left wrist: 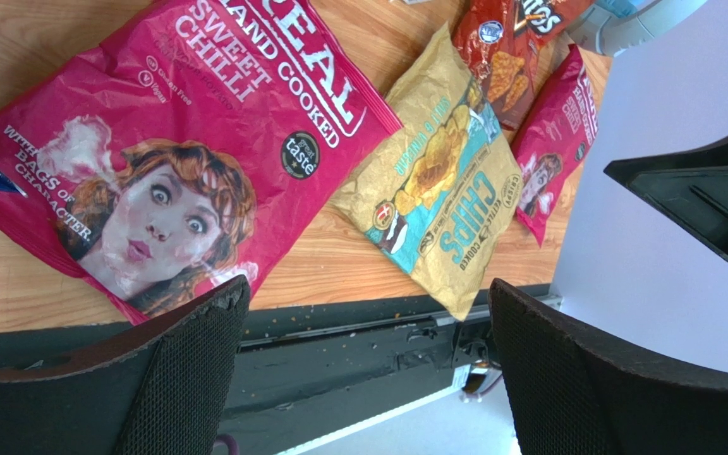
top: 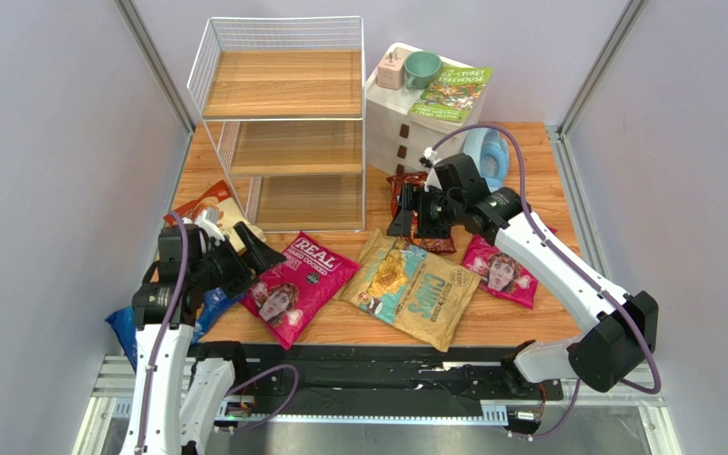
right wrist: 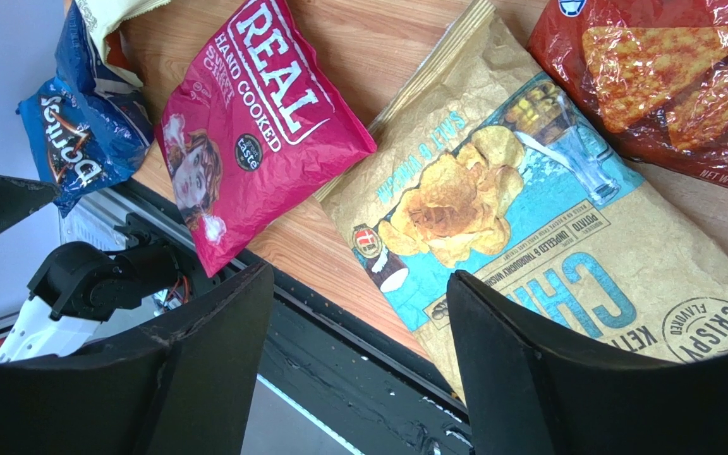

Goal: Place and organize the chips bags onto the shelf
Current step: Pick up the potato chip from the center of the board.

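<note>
Chips bags (top: 413,289), glossy and crinkled, lie flat before the wire shelf (top: 282,85)

The magenta bag (left wrist: 178,133) reads "REAL HAND COOKED SWEET CHILLI", the tan bag (right wrist: 529,246) "CHIPS", the blue bag (right wrist: 78,133) "Doritos", the green book (top: 451,92) "STOREY TREEHOUSE".

This is a robotics lab test cell, by the look of it: plain pale wall panels (top: 45,142) in aluminium posts (top: 154,66) box in a wooden desk (top: 339,327), with two robot arms (top: 558,261) bolted to a black rail (top: 387,374) at its edge.
</note>
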